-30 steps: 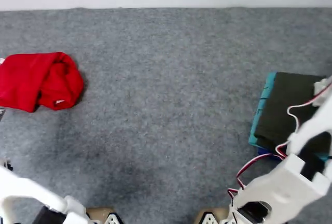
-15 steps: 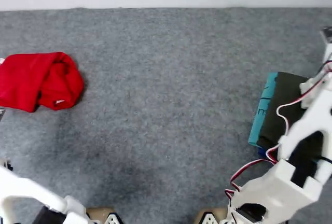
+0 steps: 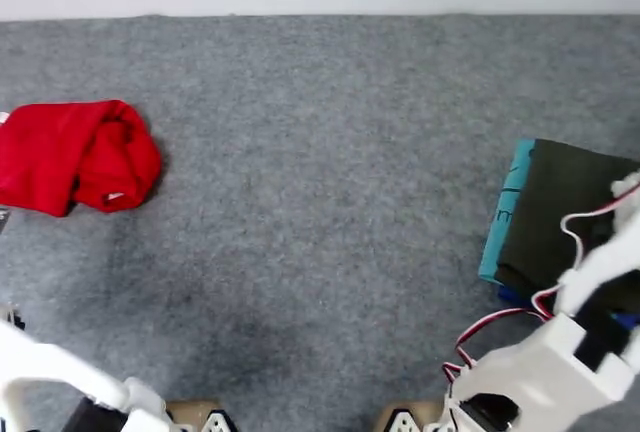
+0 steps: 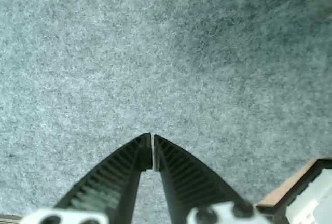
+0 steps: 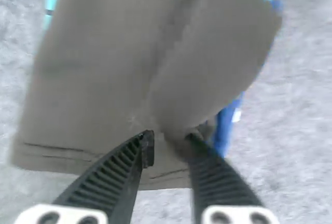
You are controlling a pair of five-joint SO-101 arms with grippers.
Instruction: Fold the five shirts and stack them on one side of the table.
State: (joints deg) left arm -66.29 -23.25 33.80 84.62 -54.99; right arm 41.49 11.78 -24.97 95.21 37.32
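Hovering at the table's (image 3: 330, 172) right edge, the right gripper (image 5: 169, 142) parts its jaws over the dark shirt (image 5: 104, 63) topping the stack (image 3: 497, 237). The left gripper (image 4: 153, 151) is closed; a crumpled red shirt (image 3: 75, 155) lies at the left edge

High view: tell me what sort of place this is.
Probably a robot test bench for folding laundry: a table covered in grey felt, a crumpled red shirt at one side, a stack of folded shirts at the other, and a white robot arm above that stack.
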